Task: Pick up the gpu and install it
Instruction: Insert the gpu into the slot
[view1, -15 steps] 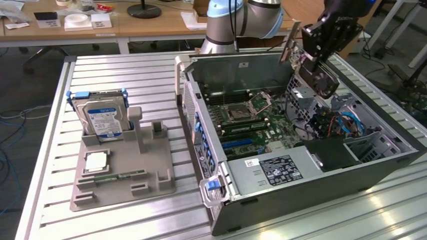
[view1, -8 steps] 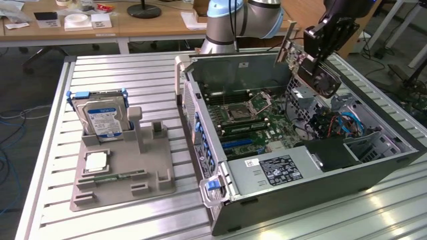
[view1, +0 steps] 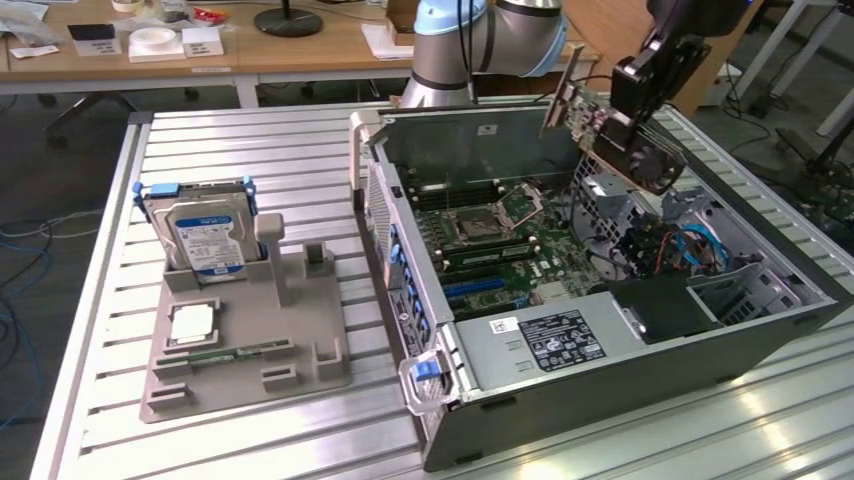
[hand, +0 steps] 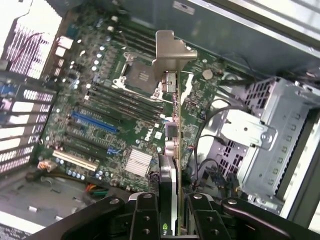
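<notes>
Nearest the wrist camera, the pincer (hand: 172, 215) shows two black, bolt-studded fingers (hand: 145, 215) clamped against the two faces of the gpu (hand: 172, 131). The thin card is seen edge-on, and its folded silver bracket is at the end away from the grip. Beyond the bracket lies the green motherboard (hand: 125, 115), which carries a square metal-framed processor socket (hand: 137, 77), long dark parallel memory slots, one blue expansion slot (hand: 95, 122) and a small finned silver heatsink (hand: 137, 162). Next to the board is a perforated sheet-metal drive cage (hand: 260, 135) with loose black cables in front of it. In the exterior view, the nearest thing is the corner of the open grey steel computer case (view1: 561, 400) with its blue latch (view1: 424, 368). The case rests on a table (view1: 267, 150) of ribbed aluminium profile. To the exterior view's left, a grey moulded plastic holder (view1: 267, 340) carries a flat square silver chip (view1: 191, 322), a narrow green memory stick (view1: 240, 352) and an upright silver hard drive (view1: 200, 235) with a blue-white label. Farther back, the gpu hangs tilted in the pincer above the far side of the case, clear of the board and not yet seated. Behind it is the arm (view1: 467, 40), with rounded grey and pale blue joints, and beyond that a wooden desk (view1: 267, 55).
</notes>
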